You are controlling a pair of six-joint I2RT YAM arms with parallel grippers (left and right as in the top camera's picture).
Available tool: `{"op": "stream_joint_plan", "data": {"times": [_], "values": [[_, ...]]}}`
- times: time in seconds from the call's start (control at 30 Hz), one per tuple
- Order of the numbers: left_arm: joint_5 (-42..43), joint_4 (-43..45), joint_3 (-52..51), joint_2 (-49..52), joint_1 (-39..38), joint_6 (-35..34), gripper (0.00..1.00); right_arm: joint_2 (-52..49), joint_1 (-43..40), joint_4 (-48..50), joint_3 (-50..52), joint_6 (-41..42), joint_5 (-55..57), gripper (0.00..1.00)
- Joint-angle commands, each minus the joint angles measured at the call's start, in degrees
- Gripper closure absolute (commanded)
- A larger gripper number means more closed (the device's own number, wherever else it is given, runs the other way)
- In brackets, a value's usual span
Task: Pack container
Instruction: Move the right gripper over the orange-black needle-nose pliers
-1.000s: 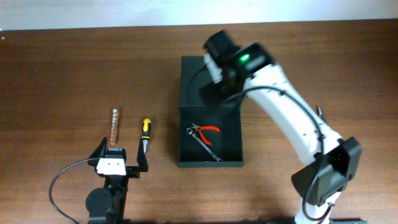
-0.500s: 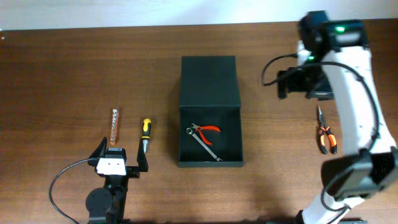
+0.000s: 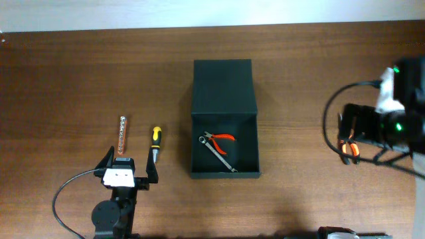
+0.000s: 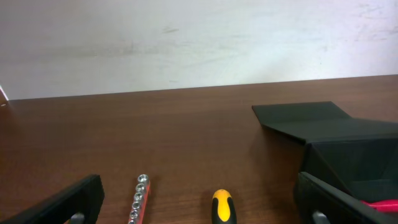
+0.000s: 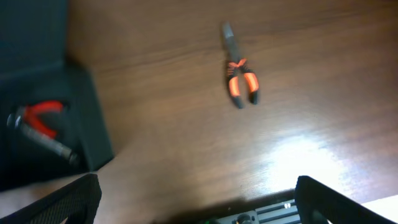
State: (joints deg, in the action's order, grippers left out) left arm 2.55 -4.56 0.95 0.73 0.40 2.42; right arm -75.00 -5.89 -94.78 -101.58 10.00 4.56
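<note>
The black container [image 3: 224,162] lies open mid-table, its flap lid [image 3: 223,86] flat behind it. Inside are red-handled pliers [image 3: 222,138] and a small wrench [image 3: 219,154]. My right gripper [image 3: 352,129] hangs open over the table's right side, high above orange-handled pliers [image 3: 347,147] that it partly hides. In the right wrist view those orange-handled pliers [image 5: 239,78] lie on bare wood ahead of the open gripper [image 5: 199,208], with the container [image 5: 87,124] at the left. My left gripper [image 3: 128,169] rests open at the front left, holding nothing.
A yellow-and-black screwdriver [image 3: 155,141] and a red socket rail [image 3: 123,135] lie just ahead of the left gripper, seen low in the left wrist view as the screwdriver [image 4: 222,206] and rail [image 4: 139,198]. A wall stands behind the table's far edge.
The right arm has swung from above the container's lid to the right side of the table, ending over the orange-handled pliers. The left arm has not moved.
</note>
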Motion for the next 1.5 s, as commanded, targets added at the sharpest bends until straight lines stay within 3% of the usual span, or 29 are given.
{"op": "stream_joint_plan", "data": {"times": [0.0, 0.37, 0.67, 1.27, 1.47], "values": [[-0.42, -0.02, -0.44, -0.44, 0.13, 0.90, 0.01, 0.02, -4.50, 4.39, 6.27, 1.40, 4.35, 0.01], [-0.39, -0.02, -0.44, -0.44, 0.13, 0.90, 0.01, -3.98, -8.00, 10.12, 9.44, -0.46, 5.11, 0.01], [-0.39, -0.02, -0.44, -0.44, 0.13, 0.90, 0.01, -9.55, -8.02, 19.15, 15.82, -24.63, 3.19, 0.01], [-0.39, -0.02, -0.44, -0.44, 0.13, 0.90, 0.01, -29.07, -8.02, 23.87, 19.21, -24.55, 0.15, 0.01], [-0.42, -0.02, -0.44, -0.44, 0.13, 0.90, 0.01, -30.91, -8.28, 24.15, 19.32, -22.16, 0.11, 0.01]]}}
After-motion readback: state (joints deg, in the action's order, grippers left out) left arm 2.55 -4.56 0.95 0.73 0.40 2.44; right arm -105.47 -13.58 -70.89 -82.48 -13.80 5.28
